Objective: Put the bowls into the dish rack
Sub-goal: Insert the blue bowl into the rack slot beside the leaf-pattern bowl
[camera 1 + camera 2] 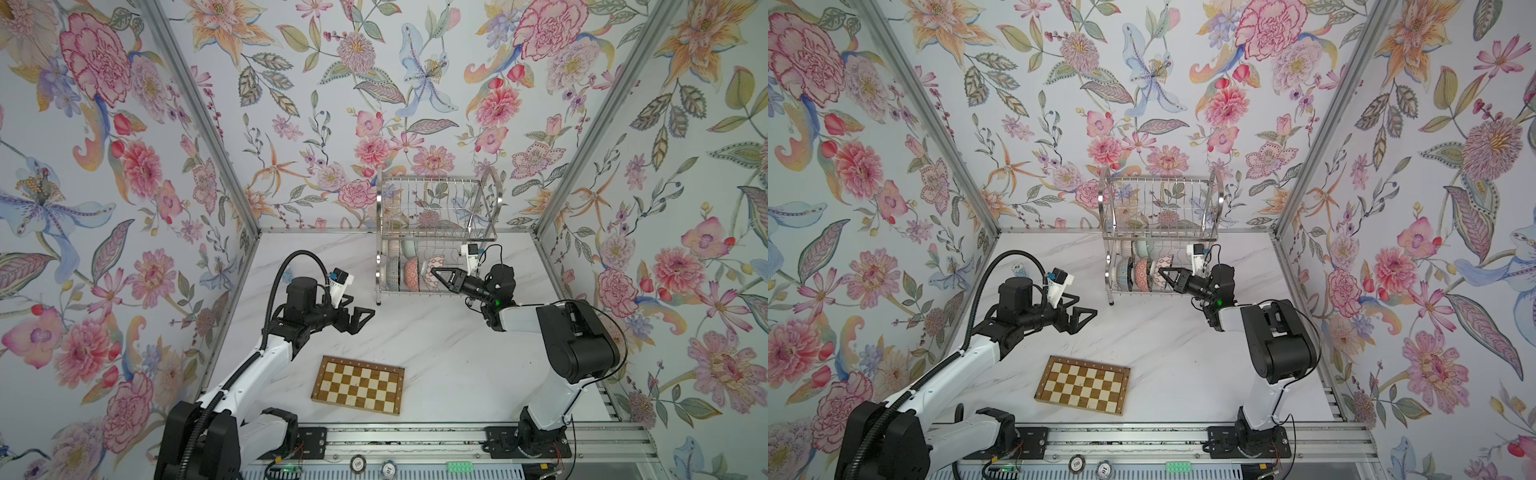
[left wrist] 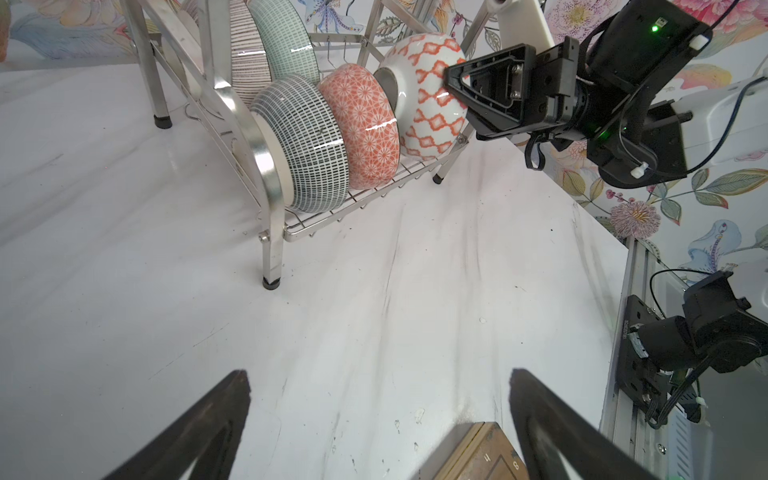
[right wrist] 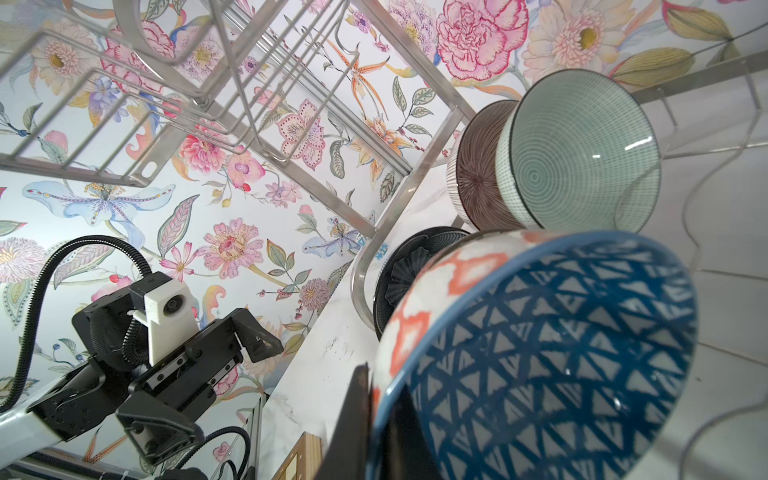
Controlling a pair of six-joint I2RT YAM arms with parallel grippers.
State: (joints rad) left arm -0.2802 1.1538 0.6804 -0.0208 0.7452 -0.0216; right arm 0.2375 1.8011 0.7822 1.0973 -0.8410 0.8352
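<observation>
Gripping the rim of the lattice bowl (image 3: 540, 353), the right gripper (image 1: 434, 272) is closed, with one finger (image 3: 353, 415) on the red-patterned outside and the other inside. We see this bowl standing on edge in the lower tier of the rack (image 1: 438, 179). It is at the right end of the front row, with its foot turned toward the red bowl (image 2: 365, 124) just beside it. Left of that stands the grid bowl (image 2: 307, 145), next to the rack's arched side frame. Behind this row, in the same tier, the green bowl (image 2: 282, 37) and the striped bowl (image 2: 243, 50) stand on edge together. The upper tier holds no bowls that we can make out.

We find the left gripper (image 1: 362, 306) wide open and holding nothing. It hangs above the counter (image 1: 436, 353), near the front left corner of the rack, and its fingers (image 2: 216, 419) point toward the bowls. In both top views the board (image 1: 1084, 384) lies flat on the counter near the front edge, between the two arms and well apart from the rack. We cannot tell whether the lattice bowl's lower edge rests on the tier's wires or is carried by the right gripper alone.
</observation>
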